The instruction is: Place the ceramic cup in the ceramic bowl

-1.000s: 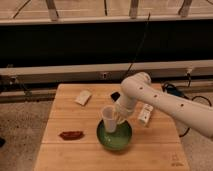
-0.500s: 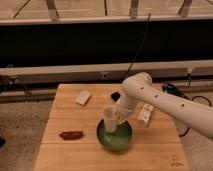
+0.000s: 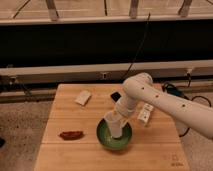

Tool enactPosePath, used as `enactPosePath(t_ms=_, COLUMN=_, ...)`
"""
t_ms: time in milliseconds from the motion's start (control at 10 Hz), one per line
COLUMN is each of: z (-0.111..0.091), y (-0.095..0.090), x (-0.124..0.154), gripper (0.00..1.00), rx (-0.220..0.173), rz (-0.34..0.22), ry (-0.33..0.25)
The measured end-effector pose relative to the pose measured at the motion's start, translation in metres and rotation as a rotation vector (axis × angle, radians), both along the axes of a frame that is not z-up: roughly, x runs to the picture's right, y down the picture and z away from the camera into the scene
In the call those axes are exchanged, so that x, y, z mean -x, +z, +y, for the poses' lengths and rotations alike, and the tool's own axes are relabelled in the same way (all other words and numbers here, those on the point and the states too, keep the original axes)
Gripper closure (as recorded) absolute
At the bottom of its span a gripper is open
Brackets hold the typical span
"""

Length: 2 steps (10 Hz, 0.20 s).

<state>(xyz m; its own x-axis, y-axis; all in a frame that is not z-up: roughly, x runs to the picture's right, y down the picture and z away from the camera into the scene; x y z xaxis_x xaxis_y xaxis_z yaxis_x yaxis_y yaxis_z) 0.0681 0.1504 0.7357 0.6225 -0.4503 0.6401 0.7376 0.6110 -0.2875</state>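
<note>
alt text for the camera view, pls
The white robot arm's gripper releases a small white tapered ceramic cup down inside a round glossy green ceramic bowl on a wooden table. A dark red packet lies to the bowl's left.

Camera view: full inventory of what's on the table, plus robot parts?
ceramic bowl: 1, green, front centre of the table.
ceramic cup: 1, white, inside the bowl's rim, at the gripper.
flat packet: 1, pale, back left of the table.
red-brown item: 1, left of the bowl, near the left edge.
white box: 1, right of the bowl, partly behind the arm.
dark small object: 1, black, back centre, beside the arm.
wooden table: 1, light wood.
arm: 1, white, reaching in from the right.
gripper: 1, over the bowl at the cup.
</note>
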Motion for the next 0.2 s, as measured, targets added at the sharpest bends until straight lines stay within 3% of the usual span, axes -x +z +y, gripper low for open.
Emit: enactPosePath(t_ms=200, z=-0.0009, y=0.0004, x=-0.0013, gripper=0.21, rx=-0.001, rz=0.000, ry=0.003)
